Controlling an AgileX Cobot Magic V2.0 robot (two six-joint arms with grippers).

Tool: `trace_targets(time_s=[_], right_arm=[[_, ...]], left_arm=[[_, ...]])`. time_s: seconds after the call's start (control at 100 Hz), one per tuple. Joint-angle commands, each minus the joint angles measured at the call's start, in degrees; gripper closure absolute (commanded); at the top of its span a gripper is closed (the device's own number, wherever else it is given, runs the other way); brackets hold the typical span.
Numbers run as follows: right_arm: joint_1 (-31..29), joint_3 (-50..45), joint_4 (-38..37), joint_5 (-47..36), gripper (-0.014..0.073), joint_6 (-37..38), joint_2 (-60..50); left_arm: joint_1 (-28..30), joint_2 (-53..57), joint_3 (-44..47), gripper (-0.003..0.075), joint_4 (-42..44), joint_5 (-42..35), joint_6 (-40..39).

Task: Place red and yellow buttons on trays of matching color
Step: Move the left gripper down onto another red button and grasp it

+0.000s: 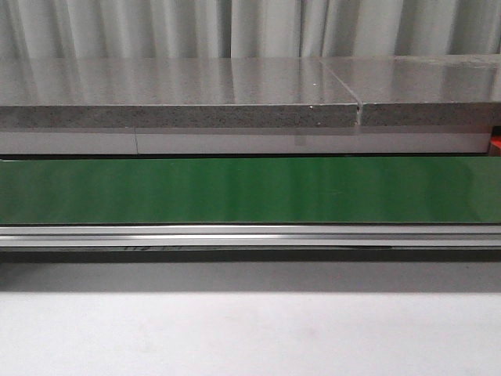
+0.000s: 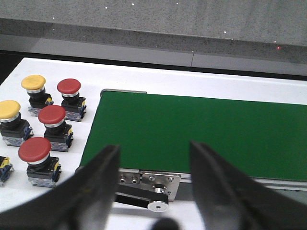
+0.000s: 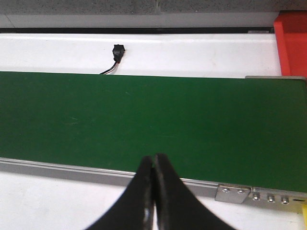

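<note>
The left gripper (image 2: 153,158) hangs with jaws spread and empty over the near end of the green belt (image 2: 201,134). The buttons stand in a cluster on the white table (image 2: 144,76) just beside that belt end: three red buttons (image 2: 52,115) and two yellow buttons (image 2: 33,82), each upright on a dark base, with part of another base at the frame edge. The right gripper (image 3: 153,165) has its jaws pressed together, holding nothing, above the belt's other end, where a corner of the red tray (image 3: 291,43) shows. Only a sliver of the yellow tray is in view.

The buttons sit close together, so spread jaws coming down on one could likely knock over or push its neighbour. The rounded caps may slip out of a pinch that lands too high. A colour mix-up is also possible, since red and yellow stand side by side.

The front view shows only the belt, its metal rail (image 1: 250,235), the white table in front, a bit of the red tray, a grey stone ledge (image 1: 180,94) and pale curtains (image 1: 250,27) behind
</note>
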State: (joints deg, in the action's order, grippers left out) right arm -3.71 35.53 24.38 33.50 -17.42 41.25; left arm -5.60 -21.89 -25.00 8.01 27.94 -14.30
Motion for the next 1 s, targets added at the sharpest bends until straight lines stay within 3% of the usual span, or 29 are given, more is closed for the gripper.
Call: trace_targets(time_s=[0.0, 0.06, 0.23, 0.44, 0.57, 0.84, 0.99], right_arm=[[0.2, 1.4, 0.8, -3.1, 0.0661, -0.7, -0.3], [0.2, 1.4, 0.8, -3.1, 0.0661, -0.7, -0.3], [0.2, 1.4, 0.8, -3.1, 0.0661, -0.7, -0.3], [0.2, 1.4, 0.8, -3.1, 0.0661, -0.7, -0.3], [0.2, 1.4, 0.8, -3.1, 0.0661, -0.7, -0.3], [0.2, 1.4, 0.8, -3.1, 0.0661, -0.7, -0.3], [0.2, 1.4, 0.8, -3.1, 0.0661, -0.7, -0.3]], left_arm=[[-0.3, -0.3, -1.5, 0.0105, 0.2, -4.2, 0.1], [-0.3, -0.3, -1.5, 0.0047, 0.2, -3.9, 0.1], [-0.2, -0.3, -1.8, 0.0051, 0.2, -2.6, -0.6], [4.2, -5.0, -7.9, 0.0051, 9.2, 0.4, -13.9], [9.3, -12.0, -13.3, 0.0051, 13.6, 3.8, -19.8], [21.7, -31.2, -20.1, 0.0051, 9.9, 3.5, -19.8], [24.8, -40.6, -22.3, 0.0051, 8.3, 3.4, -19.8]])
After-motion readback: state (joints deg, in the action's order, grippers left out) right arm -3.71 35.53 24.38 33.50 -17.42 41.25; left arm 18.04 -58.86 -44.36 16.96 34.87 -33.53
